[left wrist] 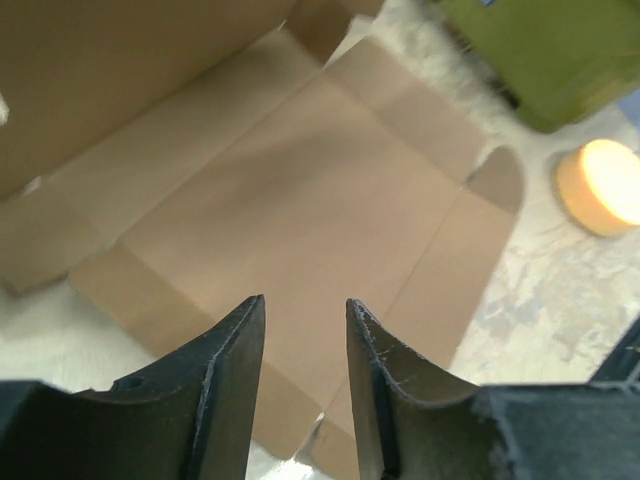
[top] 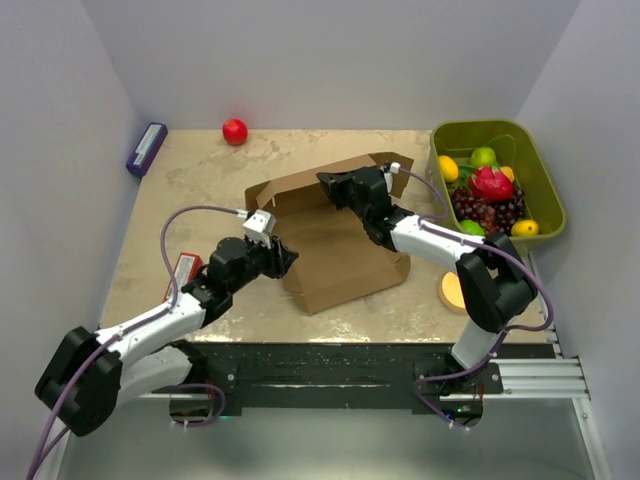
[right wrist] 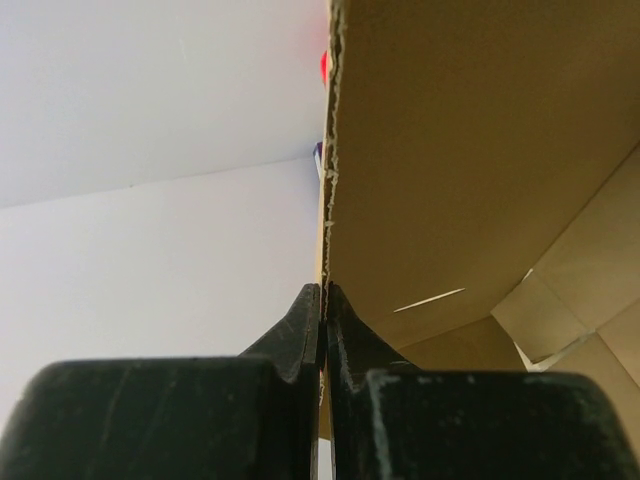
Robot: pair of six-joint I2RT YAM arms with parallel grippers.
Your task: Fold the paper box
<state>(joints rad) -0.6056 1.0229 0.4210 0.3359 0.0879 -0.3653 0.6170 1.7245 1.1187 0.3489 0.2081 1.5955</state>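
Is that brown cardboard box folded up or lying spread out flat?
Partly folded. The paper box has its base flat on the table, while its back panel stands raised, its edge pinched in the right gripper.

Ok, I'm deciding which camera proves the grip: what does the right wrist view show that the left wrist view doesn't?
Only the right wrist view: the right gripper pinched shut on the edge of a raised panel of the paper box, with a white wall beside it. Only the left wrist view: the left gripper, jaws apart and holding nothing, above the box's flat base panel, plus the green bin and a round yellow disc. Both: the box's brown inner surface with its fold creases.
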